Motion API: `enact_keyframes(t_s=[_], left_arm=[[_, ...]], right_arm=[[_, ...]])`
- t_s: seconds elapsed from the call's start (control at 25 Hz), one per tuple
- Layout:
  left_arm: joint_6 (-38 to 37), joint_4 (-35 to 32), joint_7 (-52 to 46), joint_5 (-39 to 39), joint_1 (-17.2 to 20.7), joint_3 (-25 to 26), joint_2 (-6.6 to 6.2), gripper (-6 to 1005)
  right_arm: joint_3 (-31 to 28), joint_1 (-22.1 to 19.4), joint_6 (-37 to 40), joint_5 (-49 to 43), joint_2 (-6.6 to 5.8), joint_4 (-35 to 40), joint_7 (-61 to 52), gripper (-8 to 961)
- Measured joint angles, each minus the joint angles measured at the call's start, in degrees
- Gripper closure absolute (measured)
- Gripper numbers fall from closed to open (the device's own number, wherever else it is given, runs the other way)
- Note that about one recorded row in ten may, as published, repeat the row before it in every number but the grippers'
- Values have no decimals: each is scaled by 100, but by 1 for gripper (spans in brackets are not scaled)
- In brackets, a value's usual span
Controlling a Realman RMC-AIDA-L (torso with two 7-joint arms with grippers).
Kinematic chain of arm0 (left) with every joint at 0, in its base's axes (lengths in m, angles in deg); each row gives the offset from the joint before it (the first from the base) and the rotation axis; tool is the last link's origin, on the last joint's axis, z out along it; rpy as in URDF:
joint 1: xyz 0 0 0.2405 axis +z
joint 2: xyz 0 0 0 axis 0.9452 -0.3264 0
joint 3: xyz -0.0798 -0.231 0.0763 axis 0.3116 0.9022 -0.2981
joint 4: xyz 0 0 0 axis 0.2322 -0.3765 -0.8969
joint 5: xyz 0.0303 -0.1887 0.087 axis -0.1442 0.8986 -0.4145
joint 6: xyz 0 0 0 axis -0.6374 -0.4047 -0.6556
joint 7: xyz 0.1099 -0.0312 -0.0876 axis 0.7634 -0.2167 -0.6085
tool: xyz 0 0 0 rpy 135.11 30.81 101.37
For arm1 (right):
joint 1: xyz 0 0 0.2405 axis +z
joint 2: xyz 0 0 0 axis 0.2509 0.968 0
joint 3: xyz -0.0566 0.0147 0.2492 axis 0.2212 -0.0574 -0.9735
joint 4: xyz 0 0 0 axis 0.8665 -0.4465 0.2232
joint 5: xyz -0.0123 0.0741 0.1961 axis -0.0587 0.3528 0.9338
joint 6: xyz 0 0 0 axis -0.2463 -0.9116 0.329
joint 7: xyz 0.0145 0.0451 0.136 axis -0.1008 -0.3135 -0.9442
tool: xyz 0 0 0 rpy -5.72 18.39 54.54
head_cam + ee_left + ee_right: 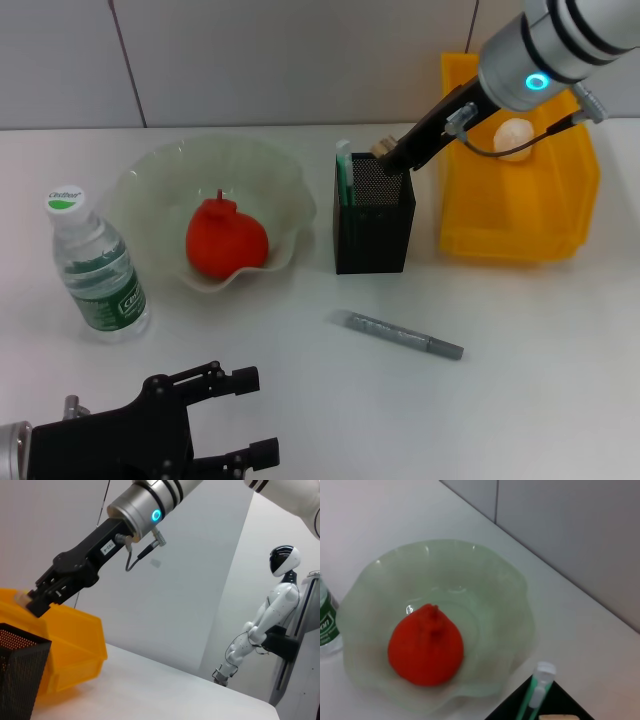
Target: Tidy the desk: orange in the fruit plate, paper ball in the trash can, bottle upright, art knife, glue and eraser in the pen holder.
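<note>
The orange (226, 240) (426, 646) lies in the fruit plate (262, 176) (485, 562). At far left the bottle (97, 268) stands upright. The mint-green art knife (343, 172) (536, 694) stands inside the black pen holder (373, 232) (15, 680). My right gripper (386, 157) (34, 603) hangs over the holder's back rim, shut on the beige eraser (381, 147) (20, 598) (560, 716). On the table in front of the holder rests the grey glue (398, 334). A paper ball (514, 138) sits in the yellow trash can (510, 235) (75, 645). My left gripper (250, 418) is parked open at the near left.
The trash can stands just right of the pen holder, close behind my right arm. In the left wrist view a white humanoid robot (265, 625) stands far off beyond the table's edge.
</note>
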Motion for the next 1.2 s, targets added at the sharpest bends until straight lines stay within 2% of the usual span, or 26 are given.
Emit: enact_keyframes(t_s=[0.24,0.68,0.76,0.92,1.08,1.2], left_arm=[[-7,3,0,-1,0,1,0,197],[-15,2,1,-3,5,-1,0,197],[-16,-4,0,-3,8,-2,0,197],[-27,-7,-6,-3,8,-2,-3,197],[-49,-34,-49,-2,5,-1,-7,197],[-55,-34,-52,-3,5,8,-6,197]], right_arm=[[30,131,-195,-9,30,361,121,551],[37,96,-258,-33,44,312,135,510],[37,63,-194,60,44,167,179,435],[14,20,380,408,42,-192,523,286],[36,10,1144,659,40,-547,791,299],[100,100,1597,614,39,-543,961,309]])
